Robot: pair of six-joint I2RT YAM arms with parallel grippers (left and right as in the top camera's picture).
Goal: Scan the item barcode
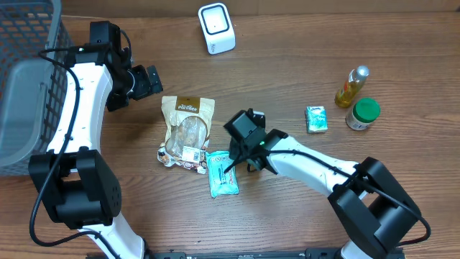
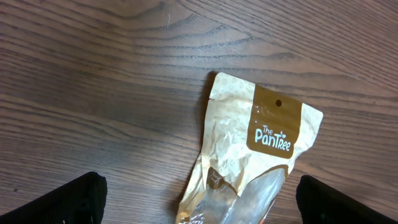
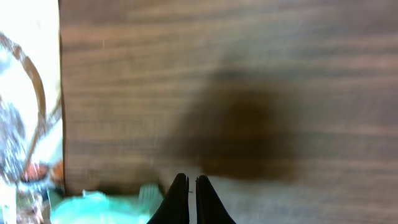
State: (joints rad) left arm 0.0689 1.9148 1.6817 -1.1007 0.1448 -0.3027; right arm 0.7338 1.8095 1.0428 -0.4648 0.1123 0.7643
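Nearest us the teal packet (image 1: 223, 180) lies flat on the counter (image 1: 287, 57), our right claw (image 3: 189, 182) closed tight at its edge, gripping nothing we can see; beyond, our left claw (image 1: 145, 80) gapes empty over the brown pouch (image 1: 185, 129), the white scanner (image 1: 216, 27) farthest back.

The table (image 1: 402, 57) is showing warm brown wood with darker grain streaks. The snack bag (image 1: 188, 115) is gleaming crinkled cream, carrying a brown label with white lettering and a clear window. The packet (image 1: 223, 176) is glowing mint green with white print. The scanner (image 1: 216, 27) is looking white around a grey face. The basket (image 1: 29, 29) is showing dark grey mesh. The small box (image 1: 316, 119) is showing green, the bottle (image 1: 351, 88) is glinting yellow under a silver cap, and the jar (image 1: 361, 115) is wearing a bright green lid. The left arm (image 1: 75, 101) and the right arm (image 1: 309, 162) are showing white shells with black joints.
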